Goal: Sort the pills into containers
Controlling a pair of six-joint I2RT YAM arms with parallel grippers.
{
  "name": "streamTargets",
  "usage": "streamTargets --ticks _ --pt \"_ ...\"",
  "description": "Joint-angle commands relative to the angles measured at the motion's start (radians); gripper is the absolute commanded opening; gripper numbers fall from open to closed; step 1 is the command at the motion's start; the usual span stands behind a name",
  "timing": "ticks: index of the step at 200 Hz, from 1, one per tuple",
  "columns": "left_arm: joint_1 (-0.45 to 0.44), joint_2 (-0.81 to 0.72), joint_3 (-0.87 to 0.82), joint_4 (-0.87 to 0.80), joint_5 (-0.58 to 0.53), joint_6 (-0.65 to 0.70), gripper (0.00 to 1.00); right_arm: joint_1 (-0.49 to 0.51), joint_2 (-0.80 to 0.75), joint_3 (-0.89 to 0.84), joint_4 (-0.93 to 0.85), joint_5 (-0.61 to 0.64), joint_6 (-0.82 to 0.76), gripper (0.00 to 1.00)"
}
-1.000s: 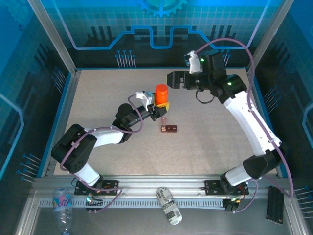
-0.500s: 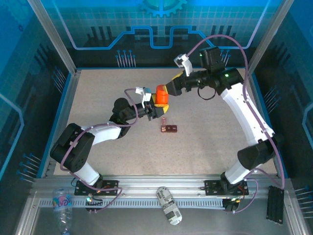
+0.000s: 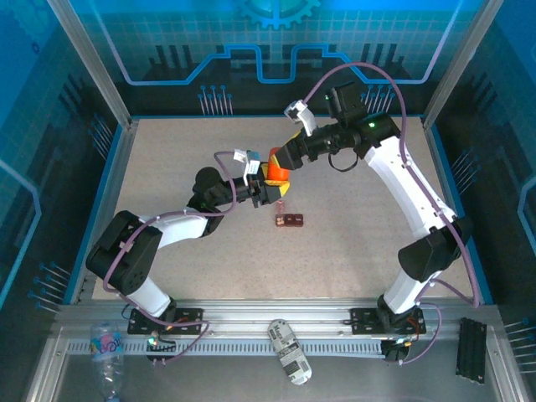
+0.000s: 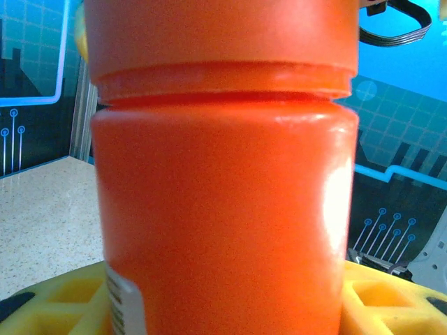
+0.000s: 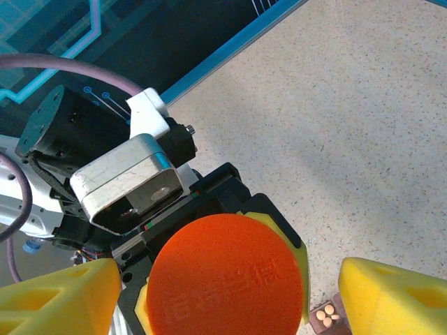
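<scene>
An orange pill bottle (image 3: 276,170) stands upright above the table, and my left gripper (image 3: 266,189) is shut on its body. In the left wrist view the bottle (image 4: 223,209) is pressed between the yellow fingers (image 4: 59,300). My right gripper (image 3: 283,157) hovers open over the bottle's cap (image 5: 223,283), a yellow finger (image 5: 59,300) on each side and apart from it. The maroon two-cell container (image 3: 291,220) lies flat on the table just in front of the bottle. One of its cells (image 5: 334,326) holds small pale pills (image 5: 326,315).
The speckled table (image 3: 360,243) has open room to the right and in front of the container. Blue walls and aluminium posts (image 3: 117,100) ring it. A plastic bottle (image 3: 107,343) and a can (image 3: 289,352) lie beyond the front rail.
My right arm has swung left and down, from behind the bottle to right over its cap. My left gripper has kept the bottle, shifting it slightly.
</scene>
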Motion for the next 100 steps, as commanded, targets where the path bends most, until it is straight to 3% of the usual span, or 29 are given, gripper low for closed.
streamTargets --ticks 1,46,72,100 --pt "0.005 -0.005 0.027 0.035 0.027 -0.012 0.00 0.005 0.019 0.017 -0.023 -0.019 0.001 0.78" --pt "0.006 0.001 0.031 0.040 0.025 -0.014 0.00 0.006 0.020 0.000 -0.023 -0.023 0.011 0.50" --pt "0.006 0.006 0.037 0.042 0.020 -0.013 0.00 0.015 0.002 -0.040 -0.005 0.002 0.044 0.43" --pt "0.004 -0.004 0.035 0.019 -0.028 0.027 0.00 0.044 -0.043 -0.133 0.070 0.115 0.145 0.39"
